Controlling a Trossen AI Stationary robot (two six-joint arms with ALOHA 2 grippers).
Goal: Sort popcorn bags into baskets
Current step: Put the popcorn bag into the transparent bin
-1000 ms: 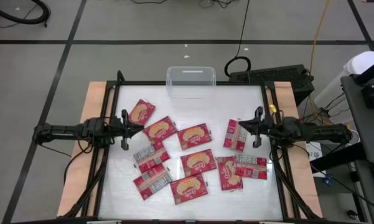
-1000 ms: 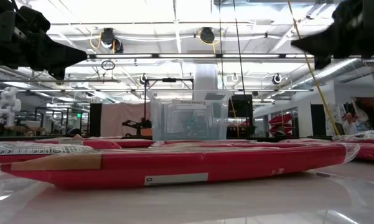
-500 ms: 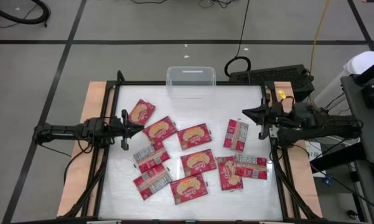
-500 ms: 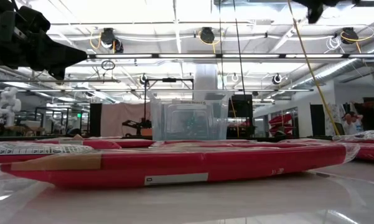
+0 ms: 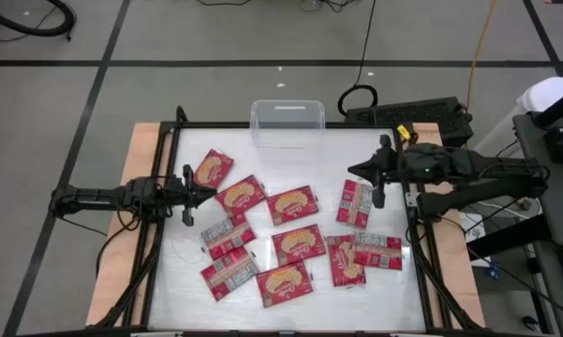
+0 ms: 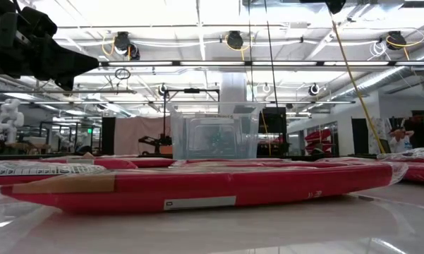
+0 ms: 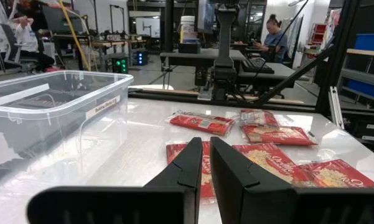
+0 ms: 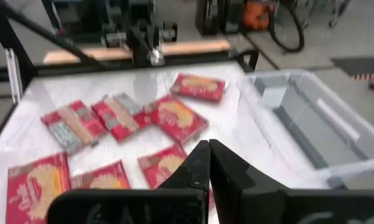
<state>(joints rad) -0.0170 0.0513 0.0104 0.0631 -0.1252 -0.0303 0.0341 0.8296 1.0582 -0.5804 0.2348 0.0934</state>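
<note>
Table (image 5: 169,281): popcorn bags (image 5: 290,208) apparently below right tool (image 5: 354,170).

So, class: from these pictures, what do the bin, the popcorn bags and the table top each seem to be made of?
The bin: clear, glossy rigid plastic, since the floor and table show through its walls. The popcorn bags: printed red packets in a thin glossy film, probably plastic wrap, judging by the crinkled transparent edges in the low view. The table top: a smooth white glossy sheet, since it mirrors ceiling lights; the exact material is unclear.
</note>
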